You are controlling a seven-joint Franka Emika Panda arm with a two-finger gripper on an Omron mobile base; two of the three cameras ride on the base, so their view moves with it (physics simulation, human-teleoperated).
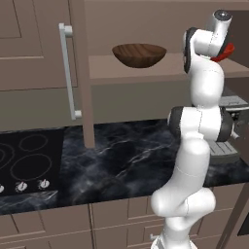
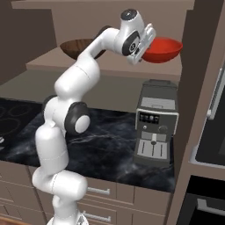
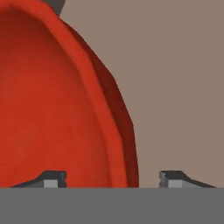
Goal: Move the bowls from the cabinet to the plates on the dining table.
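Jaws stood apart, straddling the near rim of the red bowl, one fingertip inside, the other outside, not yet clamped. Gripper reached level into the open cabinet, white arm raised and bent at the elbow. Sat on the shelf: red bowl beside wooden bowl. Below: marble counter, coffee machine.

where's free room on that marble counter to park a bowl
Bare marble counter lies between the cooktop and the coffee machine. The cabinet shelf above is crowded: brown bowl, red bowl and gripper.
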